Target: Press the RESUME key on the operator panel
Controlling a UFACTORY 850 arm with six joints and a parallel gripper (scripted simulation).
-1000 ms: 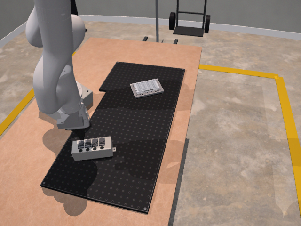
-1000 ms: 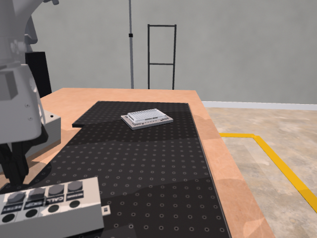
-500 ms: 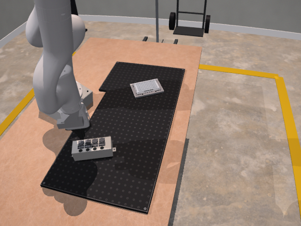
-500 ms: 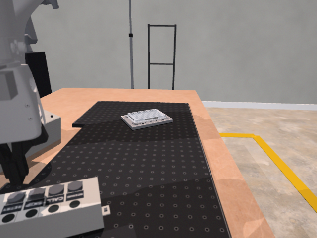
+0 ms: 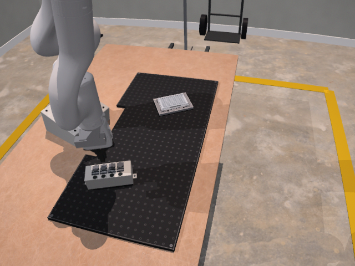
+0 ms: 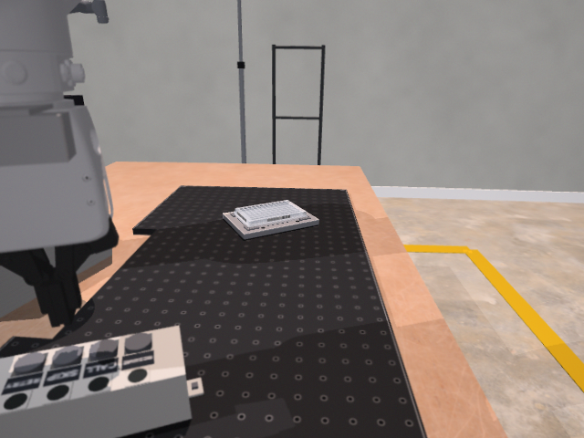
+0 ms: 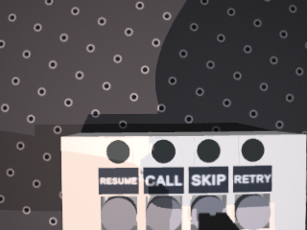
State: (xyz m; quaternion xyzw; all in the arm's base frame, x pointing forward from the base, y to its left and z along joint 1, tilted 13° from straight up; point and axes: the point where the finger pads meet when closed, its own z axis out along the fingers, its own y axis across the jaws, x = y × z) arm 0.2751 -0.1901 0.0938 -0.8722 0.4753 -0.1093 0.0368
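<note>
The grey operator panel (image 5: 108,174) lies on the black perforated plate near the robot base. In the wrist view its labels read RESUME (image 7: 118,181), CALL (image 7: 163,180), SKIP (image 7: 208,180) and RETRY (image 7: 252,179), each with a round key below and a lamp above. All four lamps are dark, including the RESUME lamp (image 7: 118,150). The RESUME key (image 6: 138,342) is at the panel's right end in the exterior view. My gripper (image 5: 101,157) is shut and empty. Its dark tip (image 7: 213,221) shows over the SKIP key, two keys away from RESUME. It hangs a little above the panel's far side (image 6: 57,311).
A white well plate on a grey base (image 5: 173,103) lies further along the black plate (image 5: 160,137). The robot base block (image 5: 57,126) stands just behind the panel. A hand truck (image 5: 223,22) and a pole stand stay beyond the table.
</note>
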